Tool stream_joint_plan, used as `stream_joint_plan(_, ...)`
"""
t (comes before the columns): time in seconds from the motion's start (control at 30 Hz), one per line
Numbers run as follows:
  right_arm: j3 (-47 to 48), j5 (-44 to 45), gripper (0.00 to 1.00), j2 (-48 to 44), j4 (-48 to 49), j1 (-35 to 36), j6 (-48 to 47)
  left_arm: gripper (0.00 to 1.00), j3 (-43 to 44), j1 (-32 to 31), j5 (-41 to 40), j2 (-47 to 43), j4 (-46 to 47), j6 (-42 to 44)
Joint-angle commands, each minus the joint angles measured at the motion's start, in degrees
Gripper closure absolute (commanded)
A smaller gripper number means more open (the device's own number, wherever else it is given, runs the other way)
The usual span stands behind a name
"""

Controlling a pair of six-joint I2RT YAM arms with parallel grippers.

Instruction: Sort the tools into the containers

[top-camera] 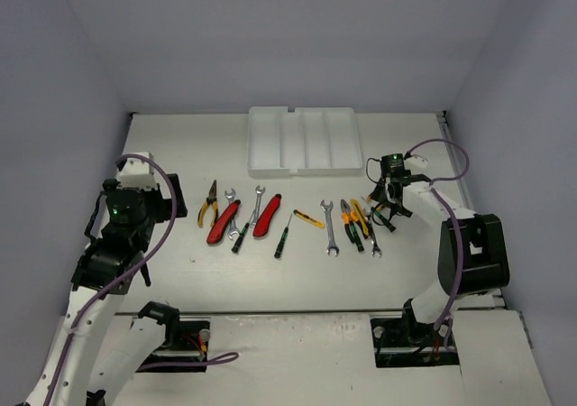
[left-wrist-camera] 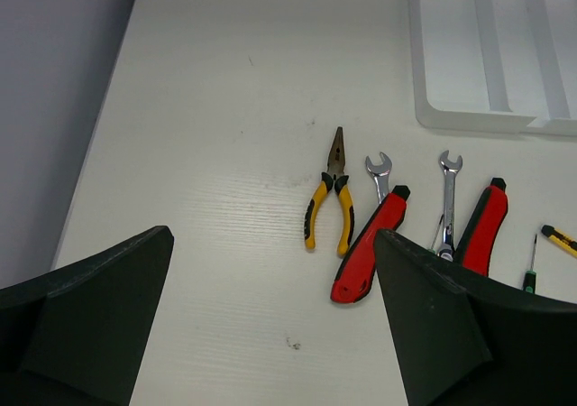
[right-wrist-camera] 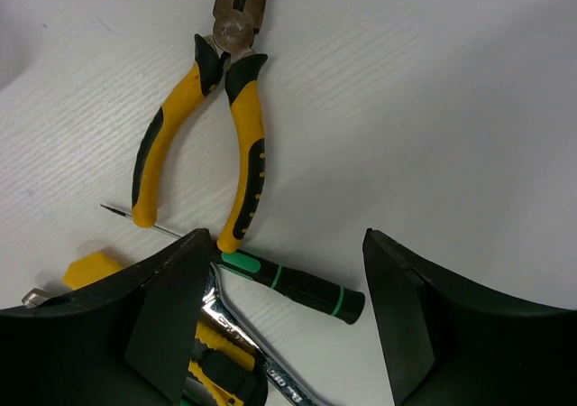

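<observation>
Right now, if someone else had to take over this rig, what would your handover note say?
Left pincer: open, empty, above the table near the row's left end.
Right pincer: open, empty, low over yellow-handled pliers and a green-black screwdriver at the right end.
Tools: all lying in a row on the table, in front of the tray.
Done: nothing; the tray slots look empty.
Left: every tool to be sorted.

Pliers (right-wrist-camera: 242,135) and screwdriver (right-wrist-camera: 302,286) crowd the right gripper (right-wrist-camera: 284,248).
</observation>
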Motion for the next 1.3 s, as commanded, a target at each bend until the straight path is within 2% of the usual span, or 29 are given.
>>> stream_joint_plan(0.0, 3.2, -0.3, 0.36, 2.3, 3.8, -0.8, 2.1, 0.09, 0.9, 0.4, 0.7, 0.3, 3.3, -0.2)
stream_joint_plan(0.2, 3.5, 0.0, 0.47, 6.6, 5.5, -1.5, 2.9, 0.09, 0.8, 0.4, 0.6, 0.0, 3.2, -0.2)
stream_joint_plan(0.4, 3.3, -0.6, 0.53, 9.7, 7.6, -2.1, 3.5, 0.09, 0.6, 0.4, 1.8, 0.1, 3.2, -0.3)
stream_joint_plan(0.73, 2.7, 3.0, 0.95, 7.7, 8.5, -2.4, 2.1, 0.09, 0.5, 0.4, 2.0, 0.5, 3.2, -0.4)
stream_joint_plan(0.8, 2.9, 3.6, 1.0, 7.0, 8.6, -2.4, 1.2, 0.09, 0.5, 0.4, 2.2, 0.6, 3.2, -0.4)
stream_joint_plan(0.97, 4.3, 4.5, 1.0, 2.5, 10.2, -2.4, -4.5, 0.09, 0.4, 0.4, 2.3, 0.9, 3.2, -0.4)
stream_joint_plan(1.03, 5.0, 3.5, 1.0, 0.6, 12.9, -2.2, -9.4, 0.09, 0.5, 0.5, 2.2, 0.9, 3.1, -0.4)
stream_joint_plan(1.27, 10.0, -6.6, 1.0, -1.1, 22.9, -1.8, -22.1, 0.09, 0.5, 1.0, 2.2, 1.3, 3.2, -0.3)
